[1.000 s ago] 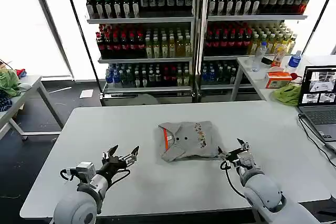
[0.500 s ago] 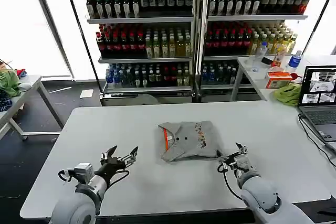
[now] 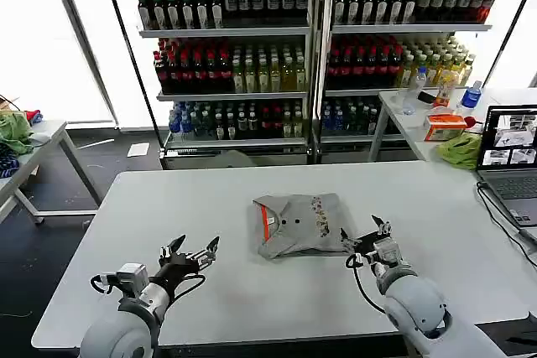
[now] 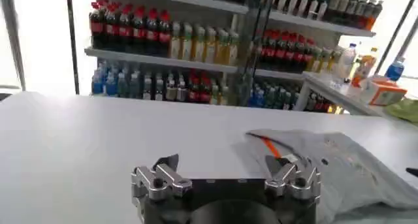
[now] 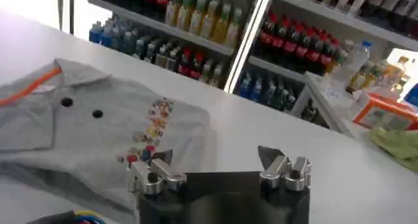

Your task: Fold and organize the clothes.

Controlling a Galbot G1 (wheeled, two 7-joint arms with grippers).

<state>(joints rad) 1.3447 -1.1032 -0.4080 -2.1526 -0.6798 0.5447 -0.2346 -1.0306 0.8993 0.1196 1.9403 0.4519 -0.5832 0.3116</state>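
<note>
Cloth looked soft, light and limp: the folded grey T-shirt lay at centre frame on the desk. Its right hem, just beside the open right gripper, seemed the best hold. The left gripper, open, waited lower left over bare surface.
</note>
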